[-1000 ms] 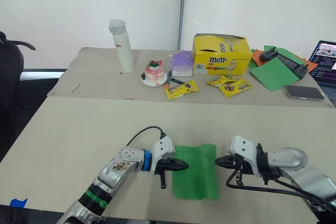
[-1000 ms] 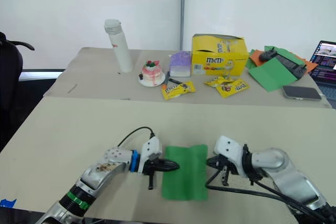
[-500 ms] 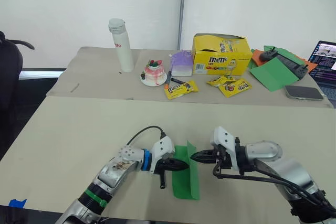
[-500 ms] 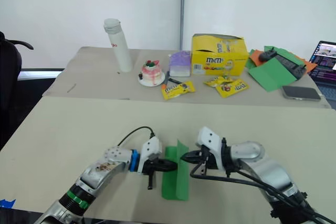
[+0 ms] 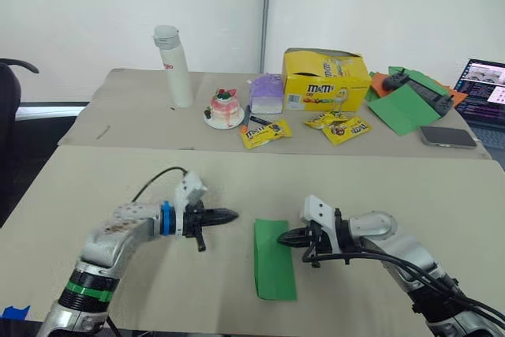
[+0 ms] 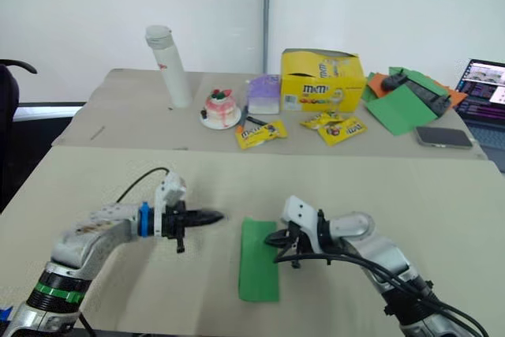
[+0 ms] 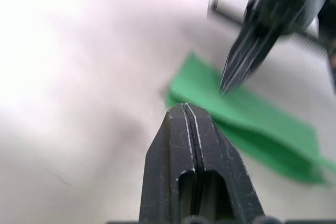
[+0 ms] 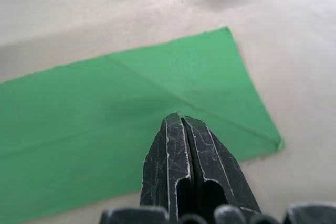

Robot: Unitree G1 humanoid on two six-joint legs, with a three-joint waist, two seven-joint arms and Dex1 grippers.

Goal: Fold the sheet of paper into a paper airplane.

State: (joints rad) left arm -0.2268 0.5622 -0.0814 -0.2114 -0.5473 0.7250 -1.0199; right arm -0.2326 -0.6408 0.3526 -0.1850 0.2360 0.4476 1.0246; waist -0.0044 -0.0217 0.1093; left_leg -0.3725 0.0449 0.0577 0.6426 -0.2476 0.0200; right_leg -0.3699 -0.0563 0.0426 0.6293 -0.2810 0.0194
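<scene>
The thin bright green sheet of paper (image 5: 274,268) lies folded narrow under the right pincer (image 5: 282,237), whose fingers are pressed together, empty. The left pincer (image 5: 232,215), likewise closed, hangs beside it. Unpinned, the fold could spring open or slide on the bench (image 5: 394,187).

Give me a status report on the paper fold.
Left gripper shut, clear of paper. Right gripper shut, tip over the sheet of paper, lying folded narrow and flat. Nothing in the way.

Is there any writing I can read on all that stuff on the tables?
"m&m's" on the front of the yellow candy box.
The yellow candy packets carry print too small to read.
The white bottle has a red mark, unreadable.
The laptop screen is too blurred to read.
</scene>
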